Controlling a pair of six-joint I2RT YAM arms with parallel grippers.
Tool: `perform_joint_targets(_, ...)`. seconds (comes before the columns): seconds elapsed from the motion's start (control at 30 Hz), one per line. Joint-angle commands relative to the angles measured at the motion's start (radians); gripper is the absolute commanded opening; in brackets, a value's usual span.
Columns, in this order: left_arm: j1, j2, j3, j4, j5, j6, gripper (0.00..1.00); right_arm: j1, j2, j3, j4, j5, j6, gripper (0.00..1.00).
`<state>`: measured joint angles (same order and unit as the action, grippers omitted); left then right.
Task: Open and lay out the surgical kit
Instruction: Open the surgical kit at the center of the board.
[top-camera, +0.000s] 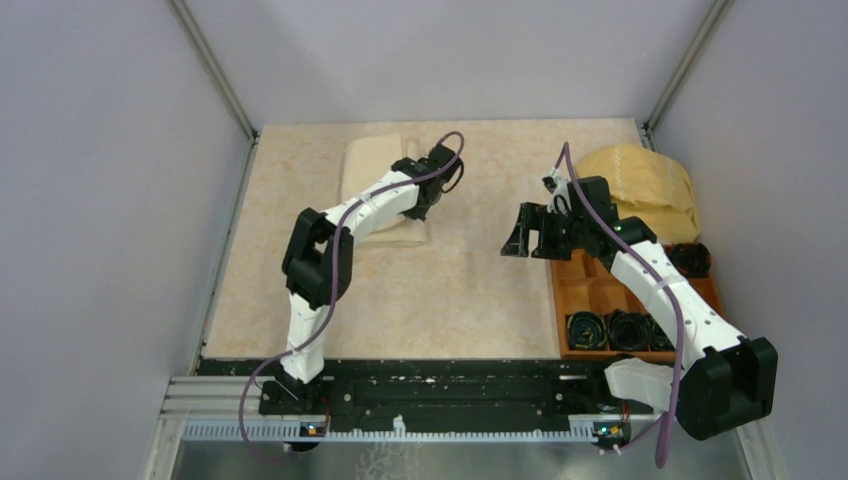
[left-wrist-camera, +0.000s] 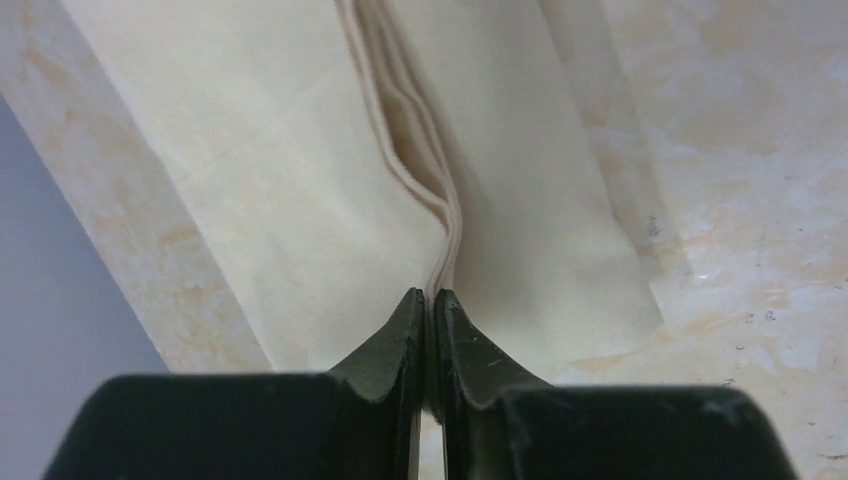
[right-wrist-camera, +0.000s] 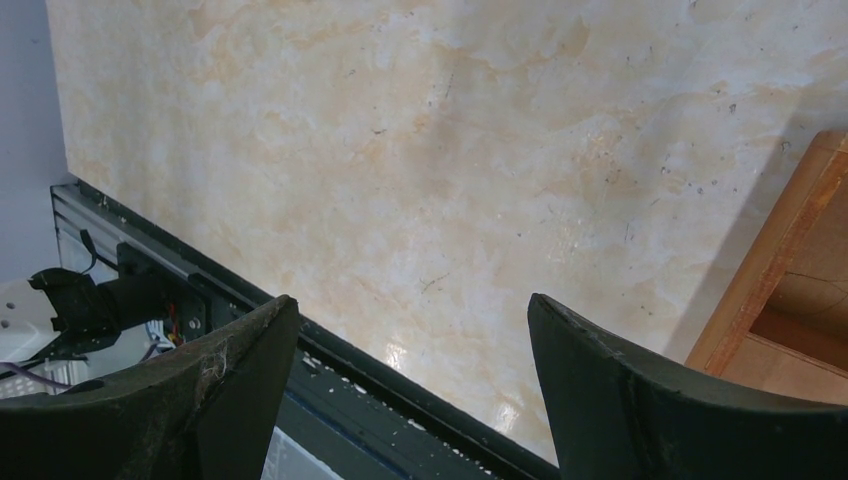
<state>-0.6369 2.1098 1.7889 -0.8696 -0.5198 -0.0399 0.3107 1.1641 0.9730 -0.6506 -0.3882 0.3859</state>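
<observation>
The top view shows two arms, the left arm (top-camera: 318, 262) at lower left of the frame and the right arm (top-camera: 660, 285) at lower right. There are two grippers, the left gripper (top-camera: 437, 172) and the right gripper (top-camera: 528, 236), each with two fingers.

One table (top-camera: 450, 300) carries two cloths: one folded cream cloth (top-camera: 370, 160) at upper centre-left and one mustard-yellow cloth (top-camera: 645, 185) at upper right.

There is one orange box (top-camera: 585, 290) at right. Four black coils (top-camera: 630, 328) show, three in a row along its lower edge and one at its upper right. The right arm covers part of the box.
</observation>
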Motion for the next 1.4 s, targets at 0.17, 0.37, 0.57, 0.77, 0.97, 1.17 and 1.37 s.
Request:
perform_joint_targets(0.17, 0.26, -0.297, -0.095, 0.018, -0.065, -0.118, 0.04, -0.005, -0.04, -0.006, 0.021, 0.001, 0.001, 0.84)
perform_joint_targets(0.37, 0.542, -0.455, -0.27, 0.115, -0.019, -0.158, 0.14, -0.005, -0.052, 0.011, 0.008, 0.0, 0.002, 0.84)
perform_joint_targets(0.57, 0.713, -0.485, -0.305, 0.067, 0.074, -0.222, 0.86, -0.005, -0.069, 0.007, 0.0, -0.002, 0.004, 0.84)
perform_joint_targets(0.77, 0.712, -0.587, -0.466, 0.203, 0.65, -0.255, 0.95, -0.006, -0.08, 0.0, 0.007, -0.004, 0.01, 0.84)
perform_joint_targets(0.97, 0.712, -0.62, -0.692, 0.427, 0.977, -0.497, 0.92, -0.007, -0.085, -0.004, 0.011, -0.004, 0.015, 0.84)
perform_joint_targets(1.17, 0.712, -0.569, -0.796, 0.56, 1.058, -0.627, 0.86, -0.006, -0.096, -0.002, 0.001, 0.012, 0.013, 0.84)
perform_joint_targets(1.37, 0.713, -0.526, -0.819, 0.63, 1.095, -0.675, 0.74, -0.005, -0.098, -0.002, -0.003, 0.021, 0.011, 0.84)
